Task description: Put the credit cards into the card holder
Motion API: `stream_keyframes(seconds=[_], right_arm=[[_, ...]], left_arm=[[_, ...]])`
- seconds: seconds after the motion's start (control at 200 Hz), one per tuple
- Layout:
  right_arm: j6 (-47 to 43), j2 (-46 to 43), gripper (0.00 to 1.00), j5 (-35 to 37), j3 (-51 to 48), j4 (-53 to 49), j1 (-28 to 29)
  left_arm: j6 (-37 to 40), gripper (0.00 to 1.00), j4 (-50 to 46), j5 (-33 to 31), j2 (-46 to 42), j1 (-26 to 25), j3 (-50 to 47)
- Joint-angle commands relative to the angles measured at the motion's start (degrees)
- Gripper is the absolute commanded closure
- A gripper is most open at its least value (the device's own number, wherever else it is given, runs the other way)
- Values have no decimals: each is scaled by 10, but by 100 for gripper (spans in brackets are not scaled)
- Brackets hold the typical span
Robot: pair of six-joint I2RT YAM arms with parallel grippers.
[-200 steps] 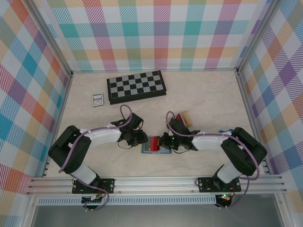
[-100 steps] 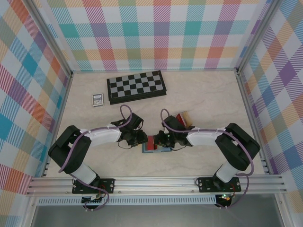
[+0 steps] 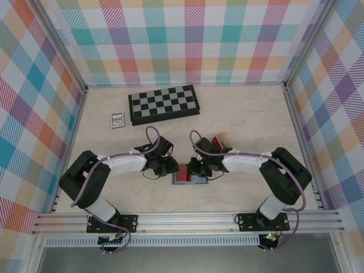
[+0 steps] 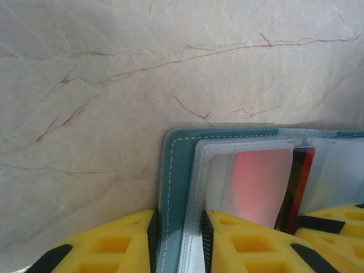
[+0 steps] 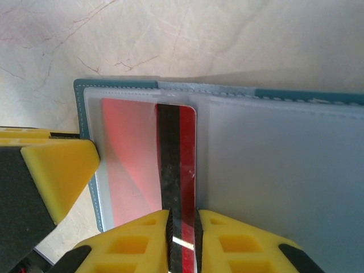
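Note:
The teal card holder lies open on the table near the front centre. My left gripper is shut on its left edge. In the left wrist view, the left gripper pinches the teal cover and a clear sleeve together. My right gripper is part open around a red credit card with a black stripe. In the right wrist view, the right gripper's fingers stand open at the card's right end. The rest of the card shows pink through the card holder's left sleeve. More credit cards lie behind the right arm.
A black-and-white chessboard lies at the back. A small silver-framed rectangle sits to its left. Metal rails and checked walls close in the table on three sides. Bare marble-patterned tabletop stretches to the right of the chessboard.
My right gripper has moved left over the card holder, carrying the red card further into the left sleeve. The left gripper has kept its hold and place.

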Motion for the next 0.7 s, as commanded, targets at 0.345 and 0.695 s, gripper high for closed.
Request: stream_keyframes(seconds=[0.345,0.695], right_arm=[[-41,35,87,-63,40,21,5],[-83,-27,78,75,56,-164,5]], left_arm=[[4,73,-12,-7,11,-8,8],[3,72,-92,-95,-41,-8,6]])
